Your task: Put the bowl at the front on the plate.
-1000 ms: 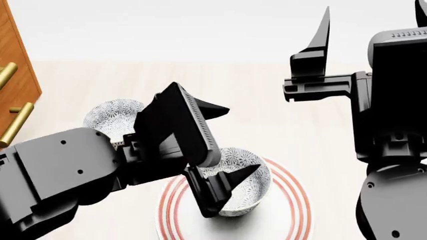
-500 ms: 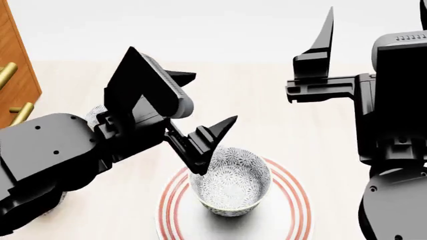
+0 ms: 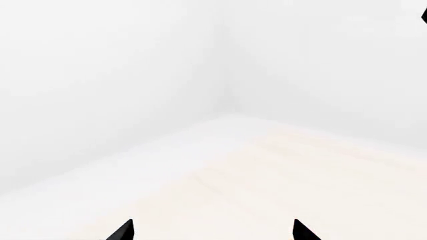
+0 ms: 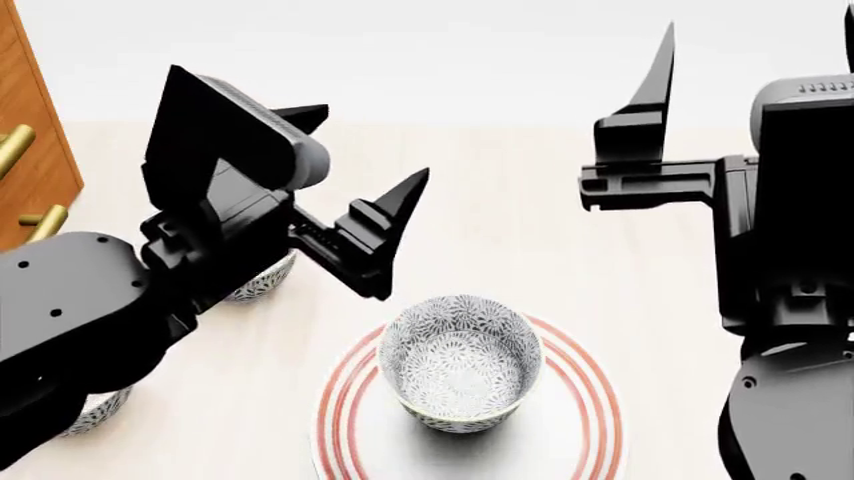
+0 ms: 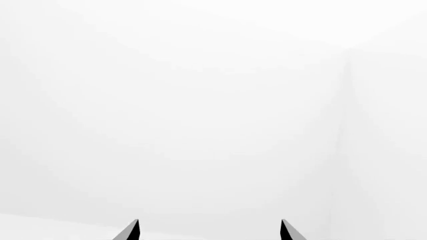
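The bowl (image 4: 461, 365), white with a grey-blue floral pattern, stands upright in the middle of the plate (image 4: 594, 405), a wide white plate with red rings. My left gripper (image 4: 358, 152) hangs open above and to the left of the bowl, clear of it, holding nothing. In the left wrist view the left gripper (image 3: 212, 231) shows only two spread tips over a pale surface. My right gripper (image 4: 758, 28) is raised at the right, open and empty, fingers pointing up. The right wrist view shows the right gripper (image 5: 209, 231) against white wall only.
A second patterned bowl (image 4: 263, 281) peeks out behind my left arm, and another (image 4: 94, 411) sits at the lower left. A wooden cabinet (image 4: 30, 120) with brass handles (image 4: 44, 228) stands at the far left.
My left gripper has lifted off the bowl's rim and moved up and to the left. The bowl stays on the plate. The right arm has barely moved.
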Controlling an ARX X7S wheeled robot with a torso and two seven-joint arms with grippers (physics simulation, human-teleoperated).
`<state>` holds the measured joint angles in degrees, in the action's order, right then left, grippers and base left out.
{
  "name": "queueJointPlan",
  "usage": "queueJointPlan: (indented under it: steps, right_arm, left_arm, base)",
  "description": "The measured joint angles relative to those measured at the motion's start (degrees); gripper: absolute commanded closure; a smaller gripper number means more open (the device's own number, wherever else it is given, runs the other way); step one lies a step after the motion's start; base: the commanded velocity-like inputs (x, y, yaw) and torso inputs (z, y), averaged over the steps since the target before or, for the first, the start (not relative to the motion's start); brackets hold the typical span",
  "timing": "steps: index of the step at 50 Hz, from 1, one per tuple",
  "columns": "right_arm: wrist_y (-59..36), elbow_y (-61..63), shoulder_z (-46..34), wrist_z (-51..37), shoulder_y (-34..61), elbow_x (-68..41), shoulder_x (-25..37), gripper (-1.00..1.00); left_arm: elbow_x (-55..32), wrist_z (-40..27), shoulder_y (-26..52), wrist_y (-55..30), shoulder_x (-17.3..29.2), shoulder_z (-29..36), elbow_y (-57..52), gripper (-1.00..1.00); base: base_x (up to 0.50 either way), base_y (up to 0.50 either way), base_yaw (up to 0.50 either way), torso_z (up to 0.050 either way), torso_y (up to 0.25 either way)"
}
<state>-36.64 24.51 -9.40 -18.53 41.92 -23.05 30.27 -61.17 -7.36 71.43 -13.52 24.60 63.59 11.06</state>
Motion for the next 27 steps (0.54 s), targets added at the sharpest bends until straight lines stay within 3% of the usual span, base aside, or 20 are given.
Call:
queueJointPlan:
  steps: [27]
  right_arm:
    - [1.08, 0.02, 0.08, -0.28, -2.01, 0.12, 0.32, -1.00]
  left_arm:
    - [0.99, -9.35, -4.23, 2.46, 5.42, -1.83, -12.31, -1.00]
  base:
    - [0.00, 0.00, 0.00, 0.000, 0.000]
